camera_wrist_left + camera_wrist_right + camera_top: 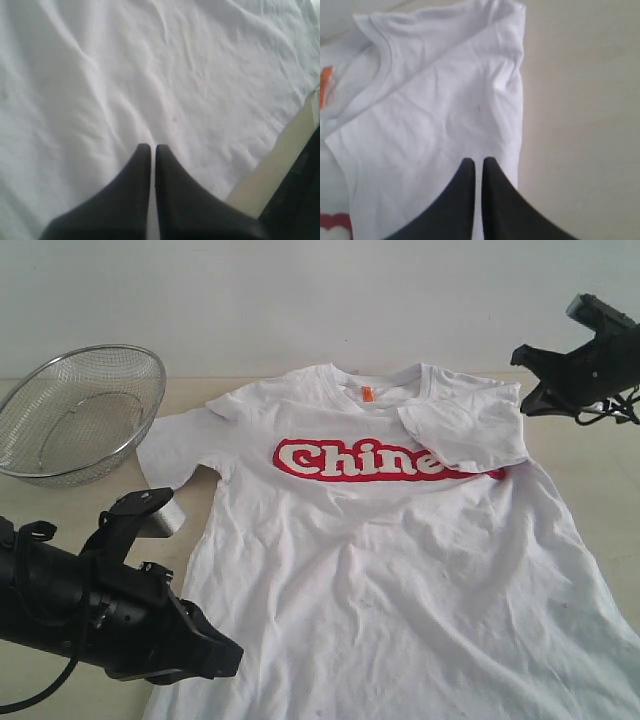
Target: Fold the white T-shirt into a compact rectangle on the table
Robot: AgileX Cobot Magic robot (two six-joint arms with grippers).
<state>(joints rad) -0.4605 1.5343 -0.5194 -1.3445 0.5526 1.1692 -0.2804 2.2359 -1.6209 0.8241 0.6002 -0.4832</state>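
Left gripper (152,147) is pinched shut on nothing, hanging over the lower body of the white T-shirt (380,570). My right gripper (479,161) is likewise closed and empty, above the folded sleeve (465,430). I see the shirt lying face-up on the table (600,470), one sleeve turned in over the end of the lettering (380,460) (a first fold, I judge). The other sleeve (175,445), both sides and the lengthwise folds remain.

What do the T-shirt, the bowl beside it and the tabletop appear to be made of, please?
White T-shirt: soft matte knit, likely cotton; it creases. Bowl: shiny metal wire mesh, see-through. Table: pale, smooth, possibly wood laminate; grain unclear.
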